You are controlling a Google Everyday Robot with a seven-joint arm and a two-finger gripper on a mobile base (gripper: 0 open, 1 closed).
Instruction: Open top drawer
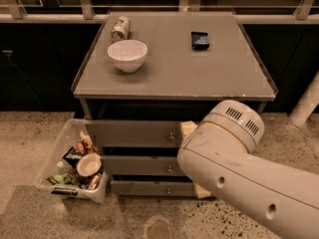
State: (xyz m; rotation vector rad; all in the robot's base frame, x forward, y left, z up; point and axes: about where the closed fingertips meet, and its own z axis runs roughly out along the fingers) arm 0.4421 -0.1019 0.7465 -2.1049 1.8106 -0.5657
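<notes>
The top drawer (132, 133) is the uppermost grey front under the tabletop, with a small round metal knob (171, 137). It sits flush with the cabinet, shut. My gripper (189, 129) is mostly hidden behind my big white arm (234, 168). Only two cream parts of it show, one just right of the knob at the top drawer's height and one below the arm at the bottom drawer's height. The arm covers the right part of all three drawer fronts. The two slimmer drawers, middle (134, 166) and bottom (149, 187), are below and shut.
On the grey tabletop (219, 78) stand a white bowl (127, 55), a tipped can (119, 28) and a dark packet (200, 40). A clear bin of trash (75, 163) sits on the floor at the cabinet's left. A white post (304, 103) stands at the right.
</notes>
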